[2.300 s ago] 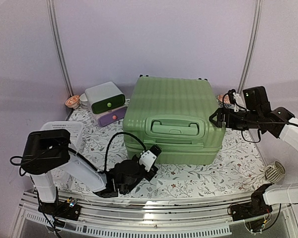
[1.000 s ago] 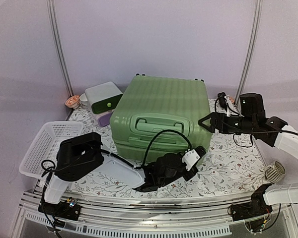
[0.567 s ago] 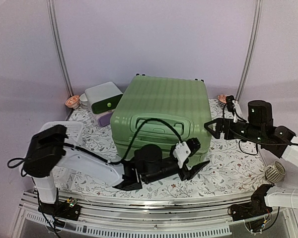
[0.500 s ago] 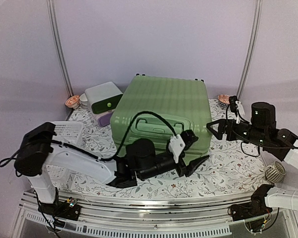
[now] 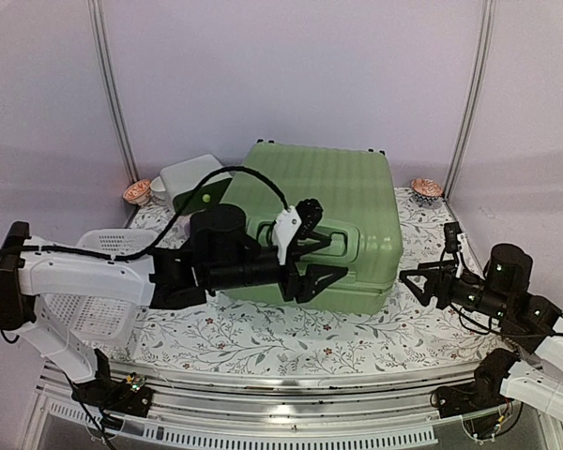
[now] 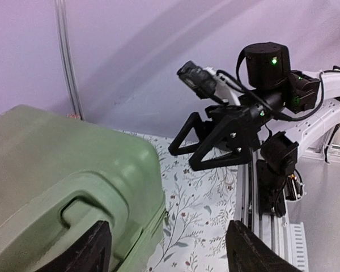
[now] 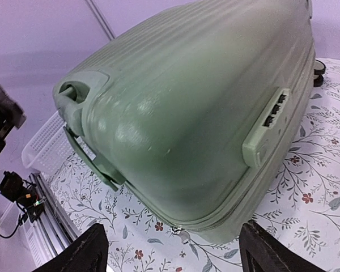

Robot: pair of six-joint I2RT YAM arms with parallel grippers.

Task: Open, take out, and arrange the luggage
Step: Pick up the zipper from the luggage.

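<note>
Left claw (image 5: 327, 259) spread wide, gripping nothing, poised just beside the near face of the large light-green ribbed hard-shell suitcase (image 5: 342, 187). Right claw (image 5: 415, 284) also wide open and empty, clear of the shell. Suitcase straight ahead of it, shut, flat on the flowered tablecloth (image 5: 291, 337). White perforated plastic basket (image 5: 80, 314) well behind the left claw.

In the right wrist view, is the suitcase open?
No, the luggage lies shut, its two shell halves meeting along the seam, with the combination lock on its side.
</note>
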